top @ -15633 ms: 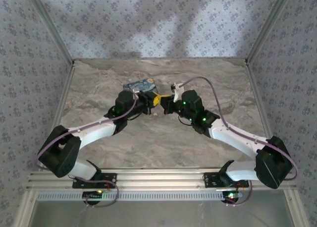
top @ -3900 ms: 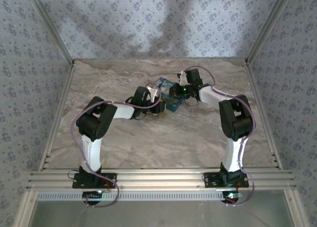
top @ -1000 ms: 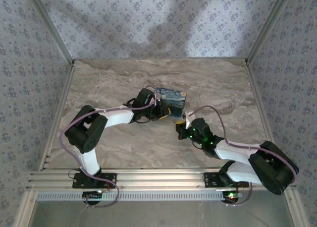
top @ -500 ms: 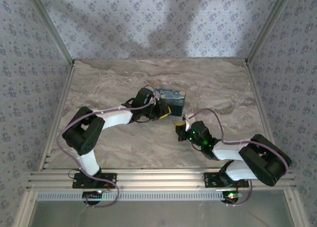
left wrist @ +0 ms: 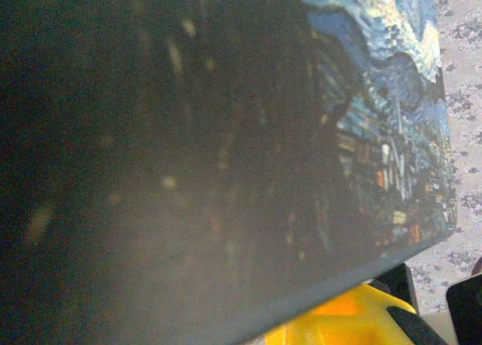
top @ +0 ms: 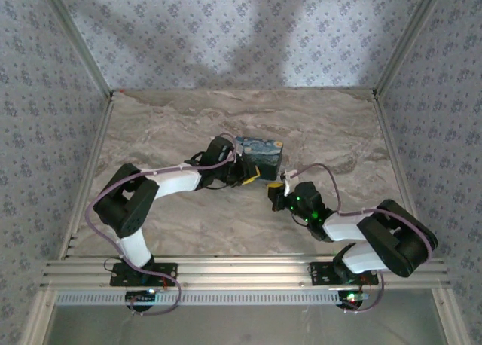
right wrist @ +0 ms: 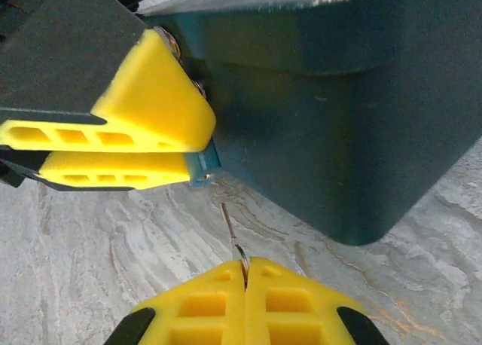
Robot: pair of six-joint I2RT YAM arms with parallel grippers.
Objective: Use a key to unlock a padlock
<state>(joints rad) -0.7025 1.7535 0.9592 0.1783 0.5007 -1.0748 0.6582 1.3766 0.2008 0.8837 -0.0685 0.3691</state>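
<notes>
In the right wrist view, my right gripper (right wrist: 245,264) is shut on a thin silver key (right wrist: 230,228) whose tip points up at the padlock. The padlock (right wrist: 200,165) is a tiny dark teal block with a silvery spot. It sticks out from between the yellow fingers (right wrist: 143,111) of my left gripper, which is shut on it, a short gap above the key tip. From above, the left gripper (top: 246,173) sits at the box's near left corner and the right gripper (top: 276,188) just in front of it. A yellow finger (left wrist: 354,320) shows under the box in the left wrist view.
The blue starry-night-print box (top: 260,154) stands on the marble table (top: 166,126), right behind both grippers; its dark side (right wrist: 339,119) is close to the key. Patterned walls enclose the table on three sides.
Since 3.9 s ago the right gripper has come down to the box's near side. Over the last second its elbow drew in; the gripper barely shifted.
</notes>
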